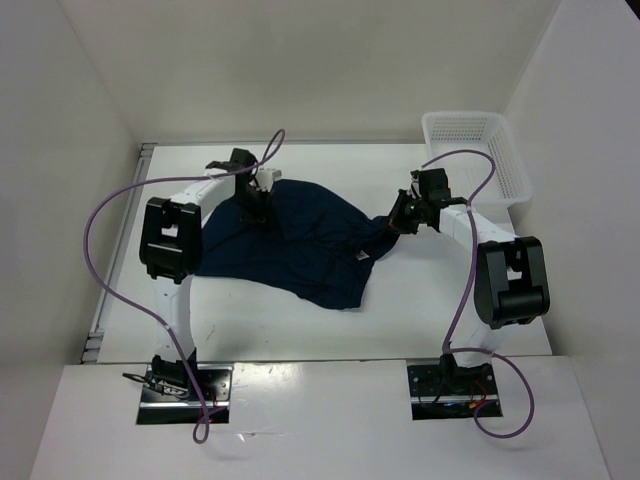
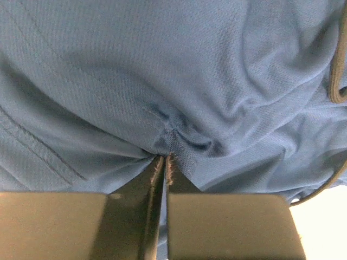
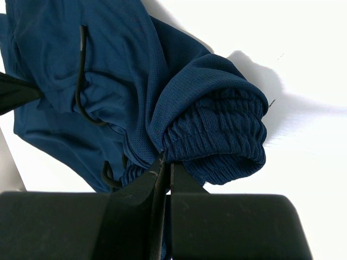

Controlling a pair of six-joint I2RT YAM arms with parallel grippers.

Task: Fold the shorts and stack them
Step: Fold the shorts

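Note:
The dark navy shorts (image 1: 300, 255) lie spread and rumpled across the middle of the white table. Well in from their left edge, my left gripper (image 1: 258, 208) presses down into the cloth. Its wrist view shows the jaws (image 2: 164, 158) closed together on a small pucker of the shorts (image 2: 162, 70). My right gripper (image 1: 398, 222) is at the right end of the shorts. There it (image 3: 166, 160) is shut on the bunched elastic waistband (image 3: 222, 130), which is lifted off the table. The thin dark drawstring (image 3: 81, 81) hangs loose to the left.
A white mesh basket (image 1: 478, 150) stands at the back right corner of the table. White walls close in the left, back and right sides. Purple cables loop over both arms. Bare table (image 1: 300, 335) lies between the shorts and the arm bases.

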